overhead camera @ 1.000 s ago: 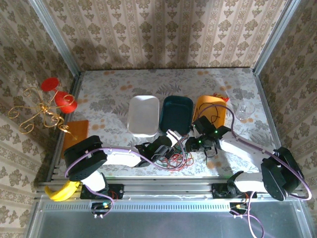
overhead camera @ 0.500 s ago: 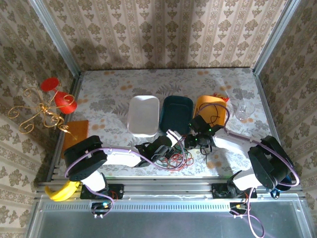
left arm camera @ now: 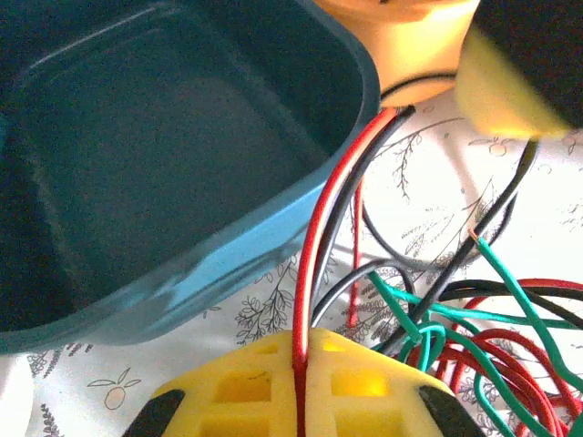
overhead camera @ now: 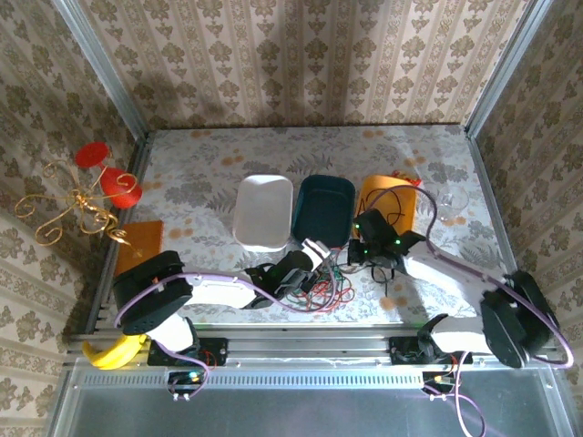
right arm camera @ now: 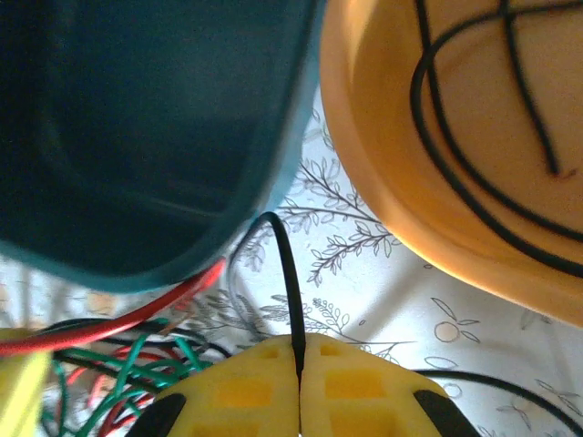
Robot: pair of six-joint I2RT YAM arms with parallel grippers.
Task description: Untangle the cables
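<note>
Left jaws pinch red cable [left arm camera: 303, 273], right jaws black cable [right arm camera: 291, 291], beside teal bin [left arm camera: 273, 214] edge.

Open along the far table [overhead camera: 301, 150] and left of the white tray [overhead camera: 265, 211]. Blocked mid-table by that tray, teal tray [overhead camera: 323, 208] and orange tray [overhead camera: 387, 202], side by side, with a glass [overhead camera: 451, 202] just right. Cluttered in front by loose cables [overhead camera: 326, 291]

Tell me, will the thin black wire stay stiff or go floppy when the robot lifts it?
Probably floppy: the thin black wire bends in an arc above the right gripper. Likely light too, being so thin. It may drag the tangled red and green wires.
</note>
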